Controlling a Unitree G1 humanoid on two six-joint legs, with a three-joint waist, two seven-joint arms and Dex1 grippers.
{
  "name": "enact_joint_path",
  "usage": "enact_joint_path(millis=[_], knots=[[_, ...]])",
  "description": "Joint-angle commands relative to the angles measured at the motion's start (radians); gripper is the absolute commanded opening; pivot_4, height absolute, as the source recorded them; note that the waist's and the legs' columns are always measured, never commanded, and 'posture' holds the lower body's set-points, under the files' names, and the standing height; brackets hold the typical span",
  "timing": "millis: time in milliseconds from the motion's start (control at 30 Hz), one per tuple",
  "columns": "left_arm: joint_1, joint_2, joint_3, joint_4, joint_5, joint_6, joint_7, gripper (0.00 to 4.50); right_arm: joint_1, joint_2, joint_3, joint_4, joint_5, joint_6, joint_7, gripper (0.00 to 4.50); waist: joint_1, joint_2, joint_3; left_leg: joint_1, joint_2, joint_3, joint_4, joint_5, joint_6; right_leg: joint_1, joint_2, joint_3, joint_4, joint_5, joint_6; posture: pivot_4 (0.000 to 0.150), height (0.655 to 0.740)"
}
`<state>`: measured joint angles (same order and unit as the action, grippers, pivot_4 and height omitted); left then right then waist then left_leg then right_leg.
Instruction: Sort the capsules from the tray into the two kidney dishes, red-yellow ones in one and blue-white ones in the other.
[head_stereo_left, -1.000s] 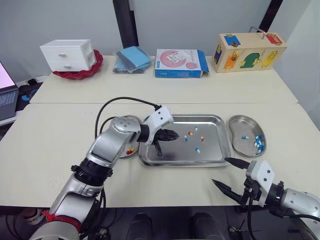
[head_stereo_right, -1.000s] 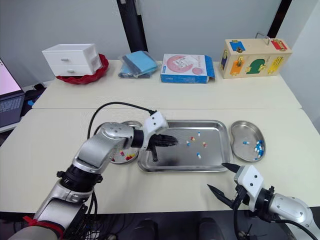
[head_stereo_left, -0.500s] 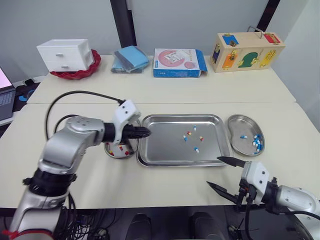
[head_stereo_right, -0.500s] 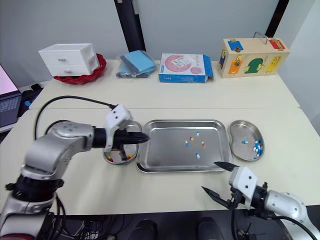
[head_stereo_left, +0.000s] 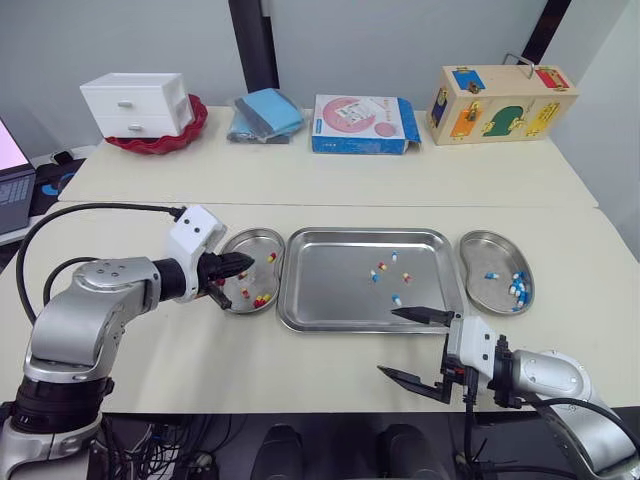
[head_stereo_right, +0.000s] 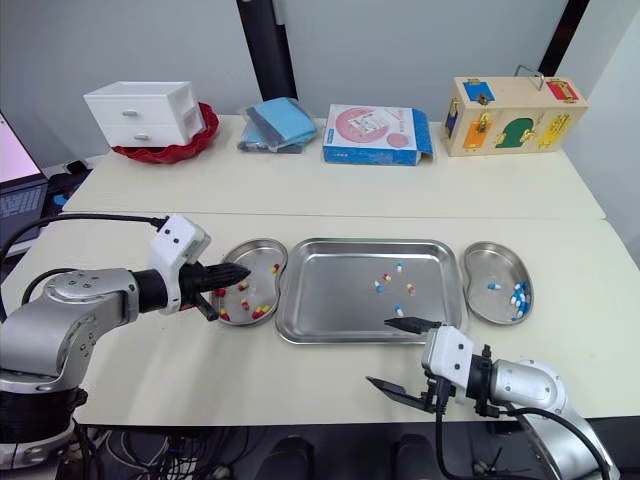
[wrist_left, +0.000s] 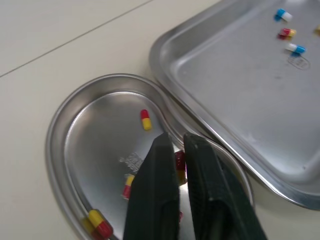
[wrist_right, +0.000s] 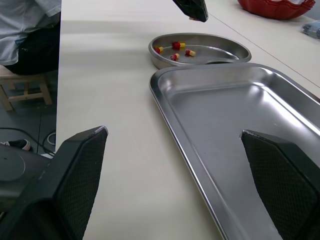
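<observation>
The steel tray (head_stereo_left: 330, 295) holds several loose capsules, among them a red-yellow capsule (head_stereo_left: 380, 267) and a blue-white capsule (head_stereo_left: 396, 299). My left gripper (head_stereo_left: 238, 266) hovers over the left kidney dish (head_stereo_left: 243, 243), which holds red-yellow capsules (wrist_left: 145, 120). Its fingers (wrist_left: 197, 165) stand almost together; a red-yellow capsule (wrist_left: 179, 161) shows in the slit, held or lying below I cannot tell. The right kidney dish (head_stereo_left: 490, 252) holds blue-white capsules (head_stereo_left: 517, 290). My right gripper (head_stereo_left: 390, 342) is wide open and empty at the tray's front edge.
Along the back of the table stand a white drawer box (head_stereo_left: 138, 103) in a red bowl, a blue cloth (head_stereo_left: 265, 115), a pink-and-blue box (head_stereo_left: 362, 124) and a wooden toy box (head_stereo_left: 500, 92). A laptop (head_stereo_left: 12, 175) sits far left. A seated person (wrist_right: 25, 35) appears beyond the table's front edge.
My left gripper has moved left, from inside the tray to above the left kidney dish. My right gripper has shifted left toward the tray's front edge, still open.
</observation>
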<state>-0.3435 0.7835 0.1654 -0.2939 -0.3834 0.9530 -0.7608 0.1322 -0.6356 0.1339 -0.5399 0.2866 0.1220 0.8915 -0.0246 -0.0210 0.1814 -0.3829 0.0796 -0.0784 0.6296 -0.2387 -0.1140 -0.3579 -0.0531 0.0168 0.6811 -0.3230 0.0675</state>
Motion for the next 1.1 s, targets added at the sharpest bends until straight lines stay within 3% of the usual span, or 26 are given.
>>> enact_joint_path(millis=[33,267,333,567,700,867,1100], knots=[[-0.021,0.009,0.040,0.007,-0.026,-0.016,0.002,1.63,-0.006,0.005,-0.004,-0.013,0.008,-0.004,-0.008,4.50,0.000,0.000,0.000,0.000,0.000,0.000,0.000,0.000,0.000,0.000,0.000,0.000,0.000,0.000,0.000,0.150,0.7078],[-0.028,0.024,0.052,0.048,-0.075,-0.010,-0.011,3.98,-0.006,0.012,0.002,-0.013,0.005,0.004,-0.027,4.50,0.000,0.000,0.000,0.000,0.000,0.000,0.000,0.000,0.000,0.000,0.000,0.000,0.000,0.000,0.000,0.150,0.7078],[-0.021,0.026,0.060,0.049,-0.085,-0.045,-0.029,4.47,-0.006,0.012,0.002,-0.011,0.001,0.003,-0.032,4.50,-0.001,0.000,0.000,0.000,0.000,0.000,0.000,0.000,0.000,0.000,0.000,0.000,0.000,0.000,0.000,0.150,0.7078],[0.120,0.051,0.144,-0.001,-0.096,-0.204,-0.097,4.47,0.002,0.004,-0.026,-0.010,0.005,0.011,-0.050,4.50,-0.004,0.000,0.001,0.000,0.000,0.000,-0.001,0.000,0.000,-0.001,0.000,0.001,0.000,0.000,0.000,0.150,0.7078],[0.311,0.065,0.294,-0.021,-0.090,-0.277,-0.127,4.47,0.029,-0.004,-0.110,-0.026,0.045,0.050,-0.084,4.50,-0.008,0.000,0.001,0.000,0.000,0.001,-0.001,0.000,0.000,-0.001,0.000,0.001,0.000,0.000,0.000,0.150,0.7078],[0.550,0.016,0.458,0.031,-0.054,-0.432,-0.143,4.47,0.124,-0.084,-0.319,0.010,0.091,0.062,-0.041,4.50,0.000,0.000,0.001,0.000,0.000,0.001,-0.001,0.000,0.000,-0.001,-0.001,0.001,0.000,-0.001,-0.001,0.150,0.7078],[0.742,-0.067,0.520,0.102,-0.044,-0.591,-0.161,4.47,0.265,-0.167,-0.588,0.124,0.111,0.033,0.049,4.50,0.011,-0.002,0.000,0.000,0.000,0.002,-0.001,0.000,0.000,-0.001,-0.001,0.000,-0.001,-0.001,-0.002,0.150,0.7078]])
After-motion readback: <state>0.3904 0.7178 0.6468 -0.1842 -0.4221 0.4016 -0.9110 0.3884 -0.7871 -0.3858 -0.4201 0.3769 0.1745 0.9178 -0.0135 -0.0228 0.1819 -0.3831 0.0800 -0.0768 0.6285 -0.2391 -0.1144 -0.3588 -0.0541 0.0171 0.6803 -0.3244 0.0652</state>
